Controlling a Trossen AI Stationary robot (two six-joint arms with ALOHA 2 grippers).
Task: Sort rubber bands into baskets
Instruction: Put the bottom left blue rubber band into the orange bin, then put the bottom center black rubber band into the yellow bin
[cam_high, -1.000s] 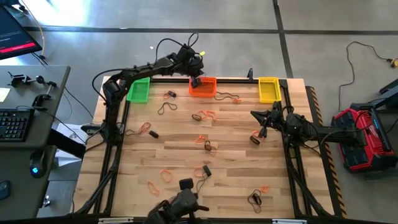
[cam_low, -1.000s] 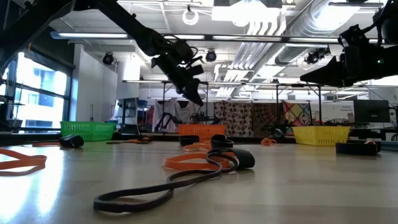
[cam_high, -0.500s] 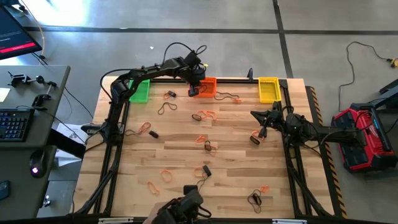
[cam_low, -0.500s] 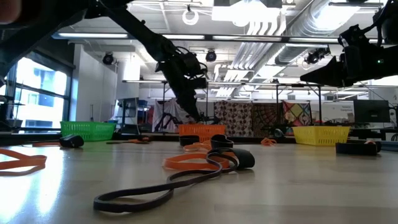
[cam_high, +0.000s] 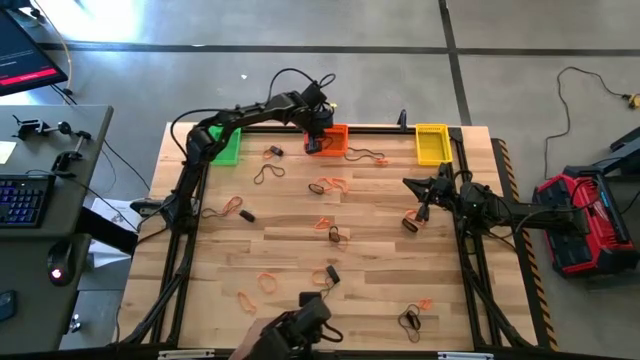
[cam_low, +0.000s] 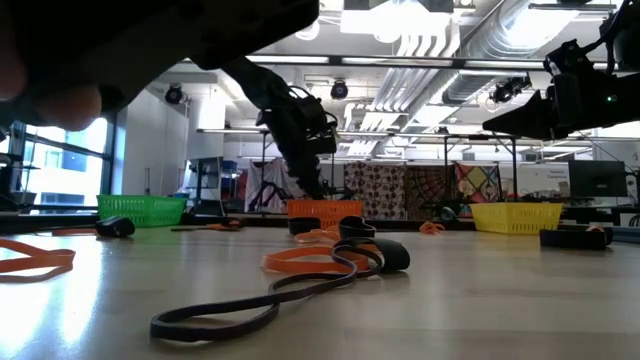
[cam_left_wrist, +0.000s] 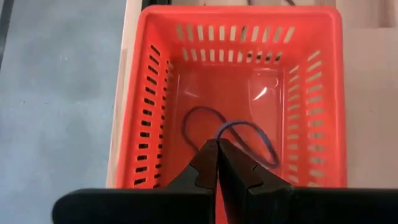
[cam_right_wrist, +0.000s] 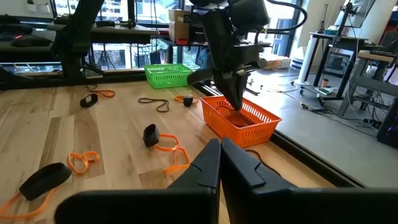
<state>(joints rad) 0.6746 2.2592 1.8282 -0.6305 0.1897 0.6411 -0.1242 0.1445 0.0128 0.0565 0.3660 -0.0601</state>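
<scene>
Far left of the table stands the green basket (cam_high: 224, 146), partly under the left arm. That arm reaches to the far middle, and the left gripper (cam_high: 317, 133) hangs over the orange basket (cam_left_wrist: 323, 93), tips pointing down into it. Its fingers (cam_left_wrist: 205, 167) are pressed together w/ a dark rubber band held between them. In the left wrist view the dark rubber band (cam_left_wrist: 239, 138) hangs from the tips down into the basket. Many other rubber bands (cam_high: 330, 186), orange and dark, are spread over the table (cam_high: 380, 240), middle and near side. Far right is the yellow basket (cam_high: 431, 143). The right gripper (cam_high: 411, 222) waits above the right side of the table, near its edge, fingers closed and empty.
</scene>
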